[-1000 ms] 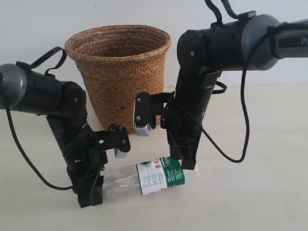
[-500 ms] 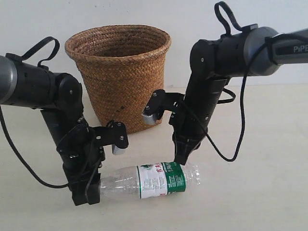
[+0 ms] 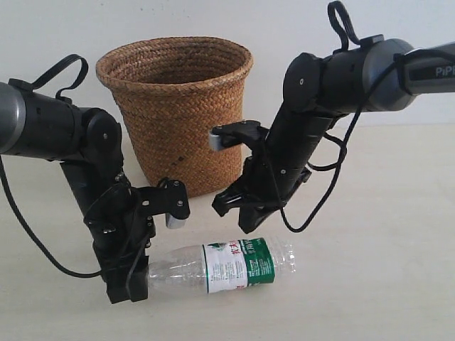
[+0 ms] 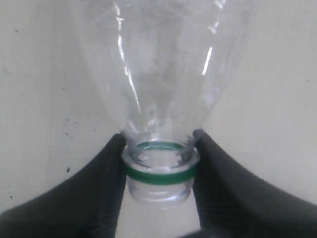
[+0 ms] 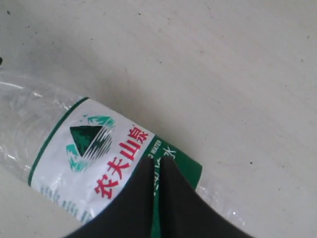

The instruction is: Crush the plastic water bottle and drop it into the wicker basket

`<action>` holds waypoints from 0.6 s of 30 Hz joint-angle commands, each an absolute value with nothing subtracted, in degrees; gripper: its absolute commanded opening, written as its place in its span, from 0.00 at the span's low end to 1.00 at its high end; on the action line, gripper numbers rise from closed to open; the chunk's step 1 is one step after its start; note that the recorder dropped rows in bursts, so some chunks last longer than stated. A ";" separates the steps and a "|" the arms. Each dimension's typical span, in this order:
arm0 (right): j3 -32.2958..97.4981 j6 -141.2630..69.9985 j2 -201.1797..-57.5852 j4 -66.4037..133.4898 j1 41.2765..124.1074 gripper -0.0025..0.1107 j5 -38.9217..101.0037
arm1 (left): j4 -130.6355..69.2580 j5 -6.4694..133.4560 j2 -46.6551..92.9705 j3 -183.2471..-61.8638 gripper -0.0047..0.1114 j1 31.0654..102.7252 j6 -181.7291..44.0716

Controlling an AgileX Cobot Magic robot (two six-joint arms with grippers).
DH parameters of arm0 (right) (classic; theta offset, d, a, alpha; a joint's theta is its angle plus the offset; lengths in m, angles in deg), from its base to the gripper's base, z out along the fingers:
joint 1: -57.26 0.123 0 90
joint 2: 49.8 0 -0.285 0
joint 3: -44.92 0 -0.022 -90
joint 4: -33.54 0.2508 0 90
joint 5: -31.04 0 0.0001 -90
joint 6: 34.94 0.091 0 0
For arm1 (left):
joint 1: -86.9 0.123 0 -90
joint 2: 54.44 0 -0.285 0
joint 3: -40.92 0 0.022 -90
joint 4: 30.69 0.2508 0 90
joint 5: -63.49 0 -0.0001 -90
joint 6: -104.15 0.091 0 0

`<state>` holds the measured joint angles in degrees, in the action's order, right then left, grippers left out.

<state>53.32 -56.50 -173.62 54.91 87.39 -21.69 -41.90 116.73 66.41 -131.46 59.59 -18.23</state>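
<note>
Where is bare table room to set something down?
Exterior view: widest bare table lies right of the plastic water bottle, past the right arm. Crowded between wicker basket, left gripper clamping the bottle's neck, and right gripper over the label.

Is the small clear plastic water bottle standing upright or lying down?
Lying down: the bottle rests lengthwise on the tabletop, its neck held in the left gripper.

My left arm [image 3: 71, 135] and right arm [image 3: 320, 85] are matte black jointed casings with grey cylindrical sleeves and looping black cables [image 3: 51, 70]. White lettering [image 3: 442, 72] marks the right sleeve. Screwed black brackets carry silver-faced camera blocks [image 3: 220, 137] by my tapered black left pincer [image 3: 128, 284] and right pincer [image 3: 247, 226].
</note>
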 commanded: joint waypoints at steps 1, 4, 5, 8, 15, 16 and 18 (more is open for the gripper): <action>52.98 -50.33 -173.50 55.90 87.02 0.02 -23.90 | -42.06 115.68 65.83 -131.11 0.07 59.71 -17.93; 52.98 -49.76 -173.50 55.78 87.75 0.02 -25.46 | -42.06 115.37 65.83 -131.11 0.07 59.71 -17.93; 52.98 -49.39 -173.50 55.78 88.19 0.02 -25.61 | -42.06 115.37 65.83 -131.11 0.07 59.71 -17.93; 52.98 -49.21 -173.50 55.57 89.98 0.02 -25.84 | -42.06 114.89 65.83 -131.11 0.07 59.71 -17.93; 52.34 -43.95 -173.63 44.53 92.72 0.02 -26.64 | -42.06 114.89 65.83 -131.11 0.07 59.71 -18.56; 52.19 -43.95 -173.65 44.12 92.72 0.02 -26.95 | -42.06 114.89 65.83 -131.11 0.07 59.71 -18.56; 51.65 -43.95 -173.88 43.58 92.72 0.02 -26.44 | -42.06 114.89 65.83 -131.11 0.07 59.71 -18.56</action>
